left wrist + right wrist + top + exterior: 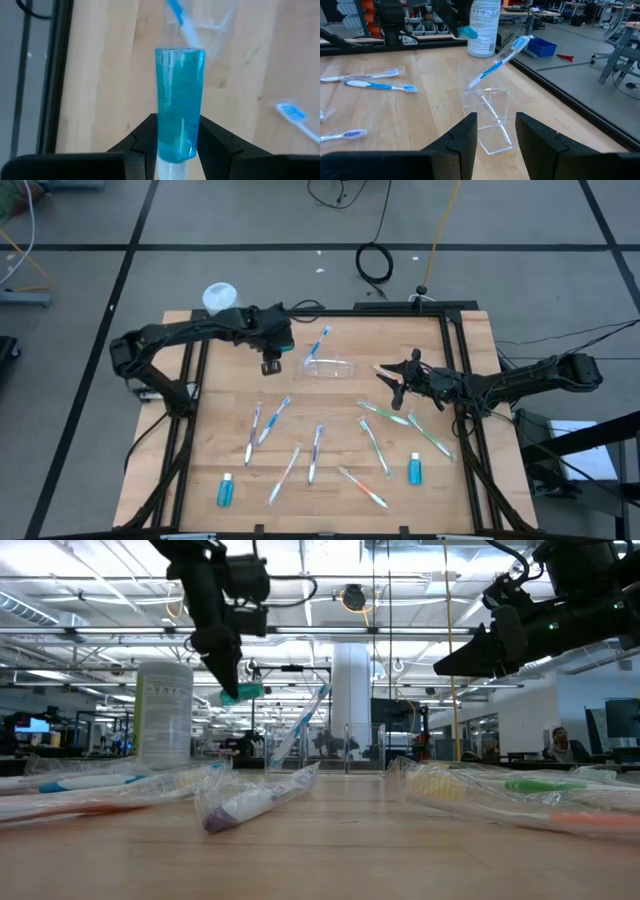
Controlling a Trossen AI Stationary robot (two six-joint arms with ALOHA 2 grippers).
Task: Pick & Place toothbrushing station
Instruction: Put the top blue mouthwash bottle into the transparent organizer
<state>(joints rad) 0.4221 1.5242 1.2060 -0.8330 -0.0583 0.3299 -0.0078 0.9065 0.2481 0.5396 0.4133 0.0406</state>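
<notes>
Now the right gripper, its jaws parted and holding nothing, sits just short of the toothbrushing station, which stands on the wooden table with a blue toothbrush leaning in it. Beyond the station the left gripper hangs above the table, clamped on a blue tube, and farther back, seemingly by the table's edge, stands a white canister.

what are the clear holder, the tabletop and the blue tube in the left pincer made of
Holder: looks like colourless hard plastic, glossy; the wood shows through its walls.
Tabletop: pale wood planks, matte, with visible grain and seams.
Blue tube, clamped in the left pincer: seemingly translucent soft plastic, shiny, with light passing through.
</notes>
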